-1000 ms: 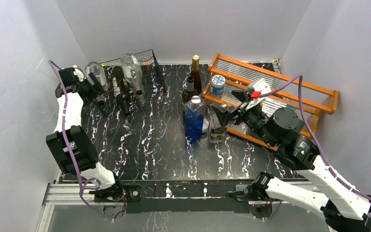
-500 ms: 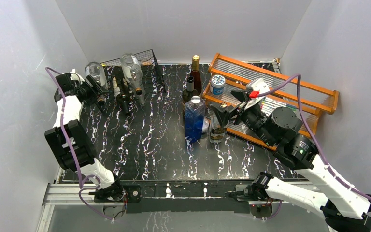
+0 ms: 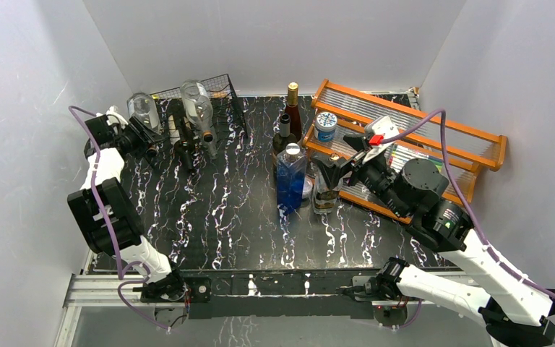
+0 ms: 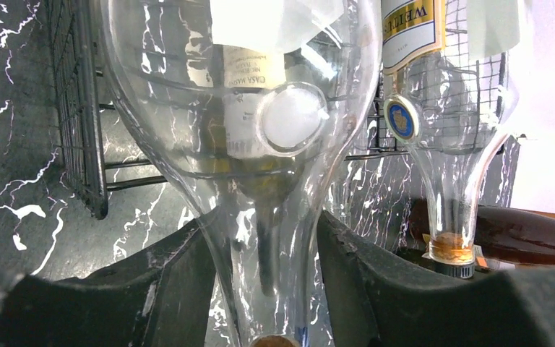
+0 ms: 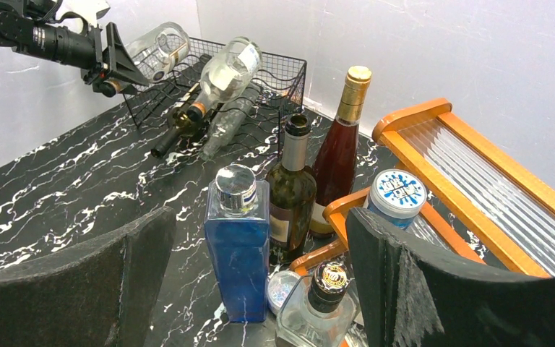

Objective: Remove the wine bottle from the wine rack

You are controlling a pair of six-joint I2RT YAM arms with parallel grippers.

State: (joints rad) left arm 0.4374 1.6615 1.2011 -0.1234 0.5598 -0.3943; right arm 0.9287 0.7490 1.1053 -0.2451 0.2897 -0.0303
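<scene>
Wine bottle (image 4: 238,108): clear glass, round-shouldered, lying tilted at the left end of the rack with its neck pointing out toward the left arm.
Wine rack (image 5: 293,76): boxy grid of thin black wire, standing at the table's far left corner.
Left pincer (image 4: 260,224): its dark, matte fingers (image 4: 166,282) are flanking the bottle's neck, and the tips are meeting the glass where it flares. Whether it is clenching firmly cannot be told.
Right pincer (image 5: 260,215): spread wide and grasping nothing, hovering in front of the upright bottles.
Left wrist view only: a paper label is showing through the clear glass, and an amber trace is sitting in the neck of the second clear bottle (image 4: 448,108), which is wearing a yellow label and a blue medallion.
Right wrist view only: the left pincer is seen from afar at the bottle's mouth. A dark bottle (image 5: 181,126) is sloping out of the rack's lower front.
Top view only: both white arms are showing whole.
Table (image 3: 224,217): glossy black marble pattern with white veins.
Blue flask (image 5: 238,253): square body, silver cap.
Green bottle (image 5: 293,210): dark glass, standing just behind the flask.
Amber bottle (image 5: 340,144): slender, with a gold foil top.
Small bottle (image 5: 318,303): clear glass, black cap.
Round tin (image 5: 402,191): blue-splashed lid, sitting on the shelf.
Shelf (image 5: 470,144): orange wood with clear ribbed panels.
</scene>
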